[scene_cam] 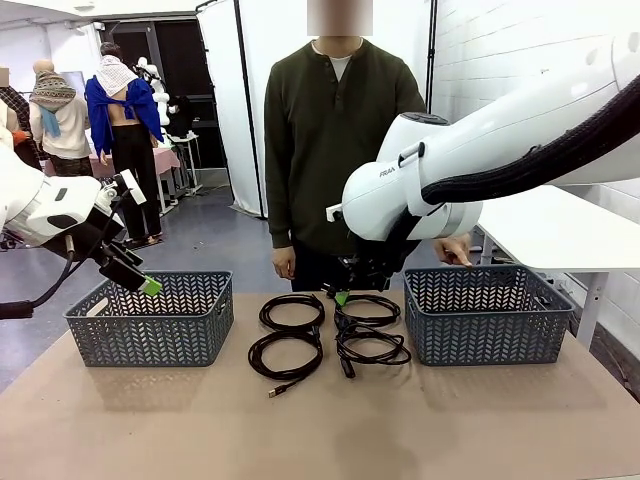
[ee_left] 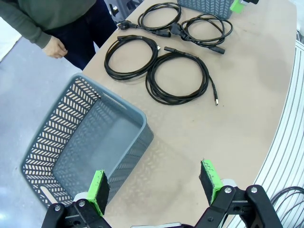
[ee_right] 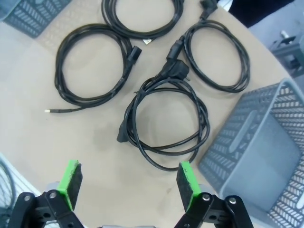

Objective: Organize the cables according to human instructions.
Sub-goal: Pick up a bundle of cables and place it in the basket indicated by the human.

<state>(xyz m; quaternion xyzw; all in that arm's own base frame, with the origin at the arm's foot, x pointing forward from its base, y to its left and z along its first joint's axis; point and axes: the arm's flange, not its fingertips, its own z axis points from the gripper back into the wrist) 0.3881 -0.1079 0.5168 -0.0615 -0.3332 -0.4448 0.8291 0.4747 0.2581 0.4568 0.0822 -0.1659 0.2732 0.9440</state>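
Since the cables look light, soft and floppy, the wide-open right claw should pinch one coil's loops together.

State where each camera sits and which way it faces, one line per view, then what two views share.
Front view: fixed on the robot's side, facing across the table at the person; left arm and right arm show.
Left wrist view: above the left basket, looking down; left fingers, open, at the bottom edge.
Right wrist view: above the cables, looking down; right fingers, open, at the bottom edge.
Shared: both wrist views hold all four cables.
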